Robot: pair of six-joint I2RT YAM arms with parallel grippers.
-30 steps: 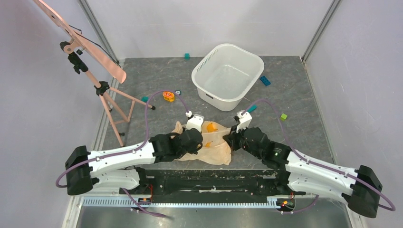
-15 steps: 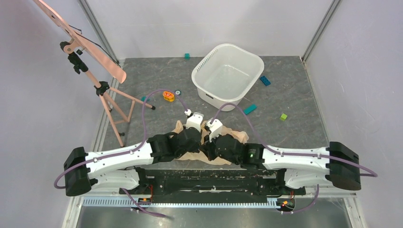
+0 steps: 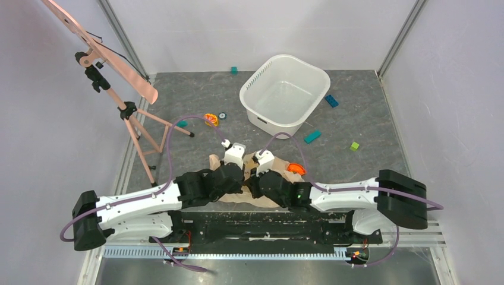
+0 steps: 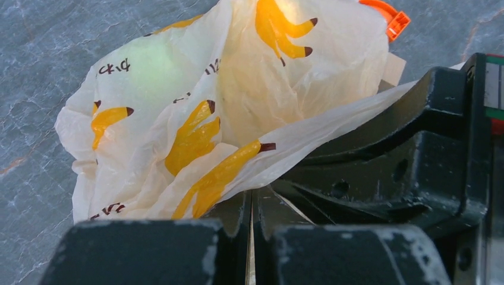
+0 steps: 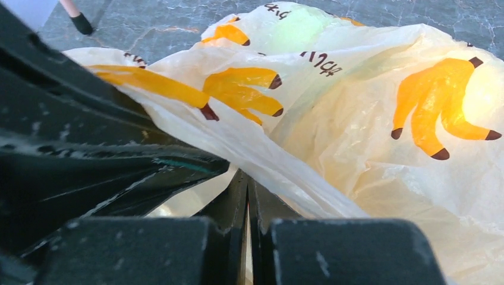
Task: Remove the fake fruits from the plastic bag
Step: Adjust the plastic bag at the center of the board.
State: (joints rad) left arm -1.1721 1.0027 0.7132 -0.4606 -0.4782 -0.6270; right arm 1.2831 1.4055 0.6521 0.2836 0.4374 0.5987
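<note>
Right arm swung in leftward since a second ago, meeting the left one over the plastic bag [image 4: 238, 89], which lies crumpled near the table [image 3: 368, 119] front edge. Left gripper [image 4: 250, 208] and right gripper [image 5: 246, 196] are each clenched on bag film. Green pear [image 4: 154, 65] shows faintly through the plastic, still inside.

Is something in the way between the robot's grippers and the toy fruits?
Yes, the plastic bag itself. A green fruit glows through its thin film from inside. The left gripper and right gripper pinch only that film.
</note>
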